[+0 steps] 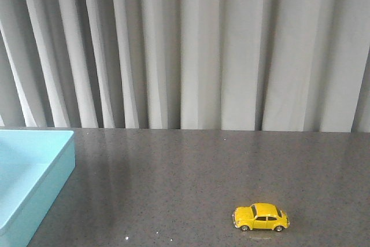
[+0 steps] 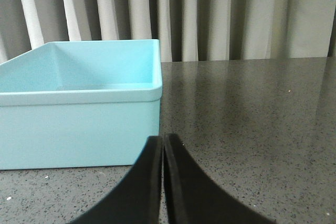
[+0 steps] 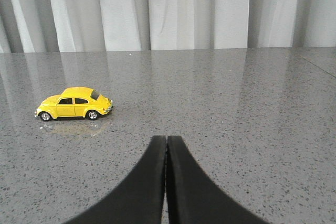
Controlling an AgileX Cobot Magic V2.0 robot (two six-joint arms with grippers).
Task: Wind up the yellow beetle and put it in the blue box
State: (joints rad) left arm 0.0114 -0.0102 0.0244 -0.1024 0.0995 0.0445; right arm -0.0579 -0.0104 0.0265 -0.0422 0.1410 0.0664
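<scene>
Task not begun. Yellow beetle (image 1: 261,217) stood on table (image 1: 191,172), untouched, well apart from empty blue box (image 1: 34,172). Left gripper (image 2: 163,145) and right gripper (image 3: 166,145): fingers together, holding nothing. Winding and storing remained.

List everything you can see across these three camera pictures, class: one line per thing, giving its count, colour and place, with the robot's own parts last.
yellow beetle: one, bright yellow, on the table toward the front right in the front view, wheels down, apart from the box.
blue box: one, pale turquoise, at the table's left edge in the front view; no contents visible.
table: one, dark grey speckled, under everything.
curtain: one, grey-white, pleated, behind the table.
left gripper: one, black, shut, empty, facing the box.
right gripper: one, black, shut, empty, short of the beetle.
</scene>
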